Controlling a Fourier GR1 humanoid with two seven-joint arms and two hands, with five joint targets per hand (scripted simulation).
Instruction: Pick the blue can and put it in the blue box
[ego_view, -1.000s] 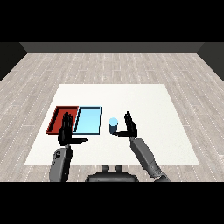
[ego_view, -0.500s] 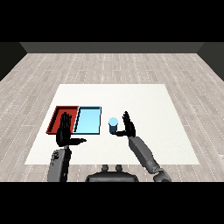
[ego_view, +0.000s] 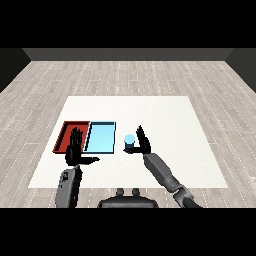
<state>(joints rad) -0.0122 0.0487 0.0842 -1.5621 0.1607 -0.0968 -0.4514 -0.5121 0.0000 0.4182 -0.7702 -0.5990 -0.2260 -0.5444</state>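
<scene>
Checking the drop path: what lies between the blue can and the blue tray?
Only bare white table lies between the blue can and the blue tray, as the head view shows.

Head-height view over white table (ego_view: 165, 107)

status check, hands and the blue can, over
Right hand open beside blue can, not gripping. Left hand open near red tray. Can upright on table, right of blue tray. Path clear.
</scene>
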